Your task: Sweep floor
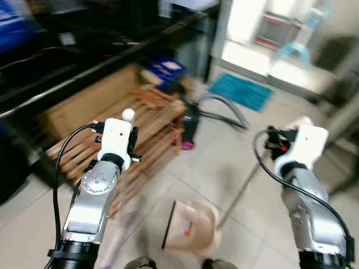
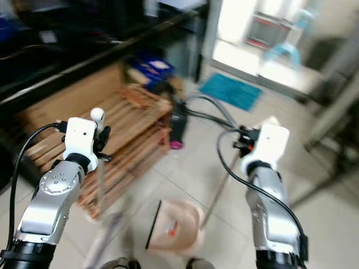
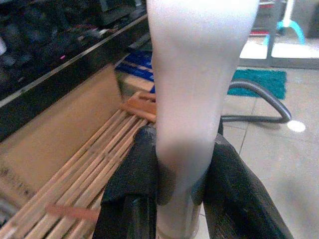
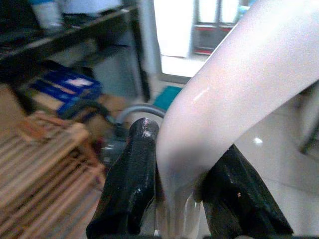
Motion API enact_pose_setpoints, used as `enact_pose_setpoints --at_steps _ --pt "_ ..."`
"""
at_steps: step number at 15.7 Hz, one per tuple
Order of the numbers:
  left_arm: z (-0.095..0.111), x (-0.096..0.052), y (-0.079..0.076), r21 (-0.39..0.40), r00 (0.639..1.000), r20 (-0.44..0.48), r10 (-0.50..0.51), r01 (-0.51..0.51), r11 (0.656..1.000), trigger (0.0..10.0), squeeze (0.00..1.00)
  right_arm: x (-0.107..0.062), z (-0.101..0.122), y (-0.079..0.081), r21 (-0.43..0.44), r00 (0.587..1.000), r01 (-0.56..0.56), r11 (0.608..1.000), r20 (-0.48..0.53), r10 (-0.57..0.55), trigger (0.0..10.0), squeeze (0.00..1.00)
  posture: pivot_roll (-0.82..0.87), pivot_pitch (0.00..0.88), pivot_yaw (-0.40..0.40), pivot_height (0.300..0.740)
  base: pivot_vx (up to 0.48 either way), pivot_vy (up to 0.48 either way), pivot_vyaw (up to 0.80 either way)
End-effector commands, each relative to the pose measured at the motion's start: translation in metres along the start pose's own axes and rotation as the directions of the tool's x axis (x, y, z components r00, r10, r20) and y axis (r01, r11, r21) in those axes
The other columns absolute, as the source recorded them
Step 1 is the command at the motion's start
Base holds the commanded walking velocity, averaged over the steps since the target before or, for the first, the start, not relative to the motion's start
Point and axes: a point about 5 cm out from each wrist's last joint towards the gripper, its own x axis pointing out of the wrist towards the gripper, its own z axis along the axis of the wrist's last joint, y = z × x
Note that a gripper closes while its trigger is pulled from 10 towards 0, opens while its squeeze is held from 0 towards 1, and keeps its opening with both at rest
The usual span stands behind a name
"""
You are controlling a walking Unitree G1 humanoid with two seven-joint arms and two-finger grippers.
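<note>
A pale tiled floor (image 1: 224,162) runs toward a bright doorway far right, with a teal mat (image 1: 241,91) before it. On the left, wooden slats (image 1: 140,131) lie against a cardboard box (image 1: 84,101) beneath dark shelving (the picture is blurred). The left gripper (image 3: 182,164) is clamped on a white broom handle (image 3: 194,74) above the slats. The right gripper (image 4: 182,174) is closed around the white dustpan handle (image 4: 239,94), whose thin pole slants down to the pink dustpan (image 1: 190,227) on the near floor between the arms. A grey hose (image 1: 224,109) curls beyond.
</note>
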Motion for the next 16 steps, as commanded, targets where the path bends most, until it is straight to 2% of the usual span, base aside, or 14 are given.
enact_pose_setpoints --at_steps 1,4,6,11,12,13,16 --pt "0.0045 -0.0008 -0.0024 0.016 0.999 0.037 -0.004 0.003 1.0 10.0 0.0 -0.0013 0.0088 -0.0014 -0.008 0.999 0.018 1.0 0.031 -0.017 10.0 0.0 0.0 0.06 0.008 0.74 0.0 0.0 -0.8" --pt "0.0096 0.0004 -0.0007 0.026 0.997 0.079 0.022 -0.024 0.999 10.0 0.0 -0.0041 0.0147 -0.0027 -0.056 0.996 0.062 0.997 0.064 -0.058 10.0 0.0 0.0 0.061 0.014 0.74 0.0 0.0 -0.8" --pt "0.0074 -0.0001 -0.0031 -0.013 0.998 0.063 0.007 -0.007 1.0 10.0 0.0 -0.0059 0.0125 0.0009 -0.047 0.996 0.07 0.996 0.059 -0.067 10.0 0.0 0.0 0.065 0.015 0.74 0.0 0.0 -0.8" --pt "0.0068 -0.0003 -0.0059 -0.02 0.998 0.064 0.003 -0.002 1.0 10.0 0.0 -0.0089 0.0129 0.004 -0.027 0.997 0.044 0.999 0.058 -0.042 10.0 0.0 -0.01 0.067 0.017 0.74 0.0 0.0 -0.8" --pt "0.0052 -0.0004 -0.0042 -0.039 0.998 0.056 0.026 -0.024 0.999 10.0 0.0 -0.0081 0.015 0.0028 0.012 0.996 0.061 0.998 0.07 -0.062 10.0 0.0 -0.01 0.073 0.019 0.74 0.0 0.0 -0.8" --pt "0.0052 -0.0001 -0.0023 -0.043 0.998 0.055 0.041 -0.038 0.998 10.0 0.0 -0.0088 0.01 0.0057 -0.003 0.999 0.025 1.0 0.026 -0.025 10.0 0.0 -0.01 0.074 0.017 0.74 0.0 0.0 -0.8" --pt "0.0041 -0.0011 -0.0004 -0.028 0.997 0.057 0.055 -0.053 0.998 10.0 0.0 -0.0086 0.0078 0.0057 -0.023 0.999 0.03 0.999 0.017 -0.03 10.0 0.0 -0.01 0.069 0.008 0.74 0.0 0.0 -0.8"
